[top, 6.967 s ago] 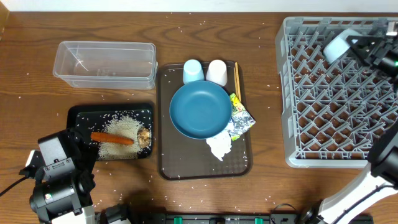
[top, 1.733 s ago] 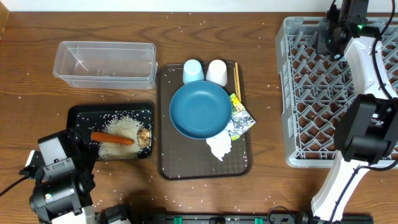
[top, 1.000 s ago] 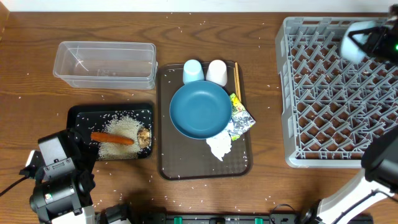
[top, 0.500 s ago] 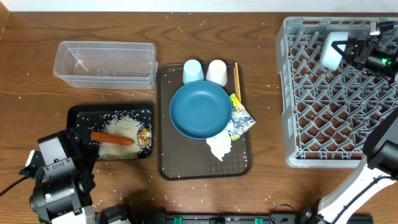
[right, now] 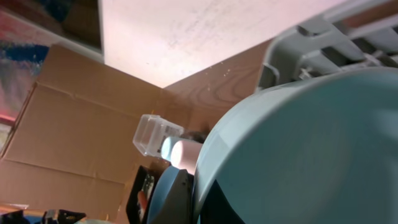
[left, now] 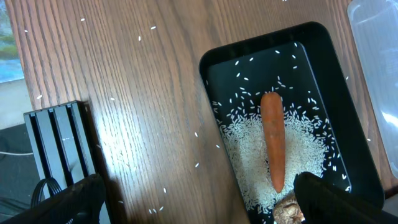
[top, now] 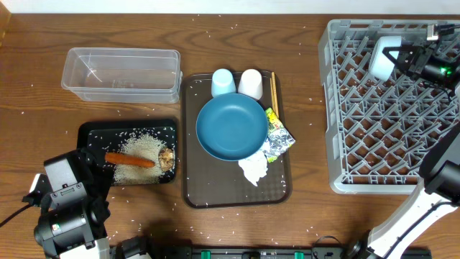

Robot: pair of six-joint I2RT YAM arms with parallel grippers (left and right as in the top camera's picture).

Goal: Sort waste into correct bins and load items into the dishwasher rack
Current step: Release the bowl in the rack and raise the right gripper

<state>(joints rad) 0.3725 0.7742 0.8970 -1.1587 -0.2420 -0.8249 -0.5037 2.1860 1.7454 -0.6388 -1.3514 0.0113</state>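
**A:** Where is the pale-blue round bowl [top: 382,57]?

**B:** Above the far left corner of the large square grey plastic dishwasher rack [top: 381,137]. The right end effector [top: 399,58] is clamped tight on its rim. The bowl looks tipped up on edge, probably so it can slot between the pegs rather than sit flat across them. I can't tell which way its mouth faces.

**A:** And the other arm?

**B:** It is far to the rack's left. The left end effector [left: 199,199] hangs over the wooden counter [left: 137,93] with its jaws spread wide, holding nothing.

**A:** Anything with a clear long axis?

**B:** The orange carrot [left: 273,140] lies in rice in the shallow black rectangular tray [left: 231,78]. Its length points towards the rack. The thin wooden chopsticks [top: 274,90], nearer the rack, run parallel to its left wall.
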